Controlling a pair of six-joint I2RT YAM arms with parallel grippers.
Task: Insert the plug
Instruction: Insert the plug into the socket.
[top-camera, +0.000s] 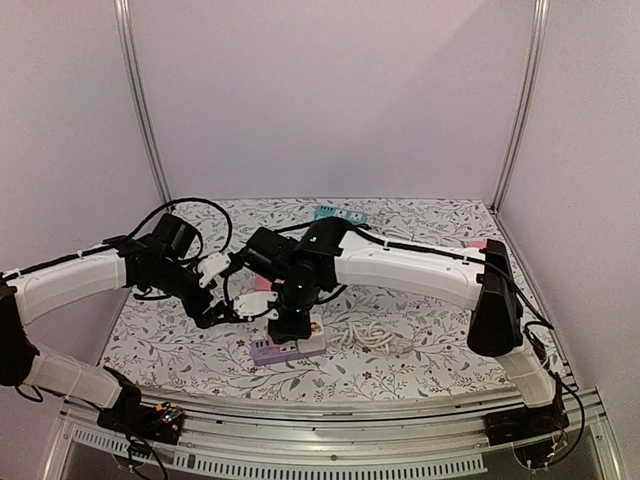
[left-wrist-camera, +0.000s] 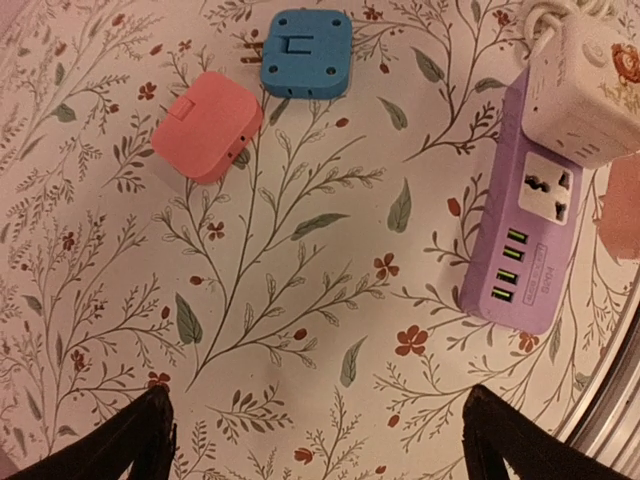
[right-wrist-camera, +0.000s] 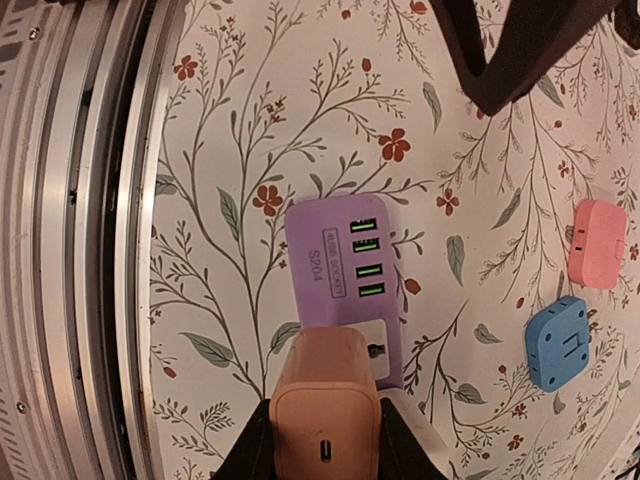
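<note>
1. White walls close in a floral-cloth worktop (top-camera: 420, 360); the purple power strip (right-wrist-camera: 340, 270) lies near its front edge, between the two arms.
2. The right pincer (right-wrist-camera: 325, 450) pinches the peach plug (right-wrist-camera: 325, 400), which hangs over the strip's free socket (left-wrist-camera: 548, 192). I cannot tell whether its pins touch.
3. The left pincer (left-wrist-camera: 320, 440) is spread wide and holds nothing, just beside the strip.
4. To seat it well, square the pins with the holes and press straight down without tilt. The strip looks light and may slide, so the free pincer could steady it.
5. No box or bin shows. Of the strip's sockets, a white charger (left-wrist-camera: 580, 90) fills the end one. A pink adapter (left-wrist-camera: 205, 127) and a blue adapter (left-wrist-camera: 305, 52) lie loose, close together.
</note>
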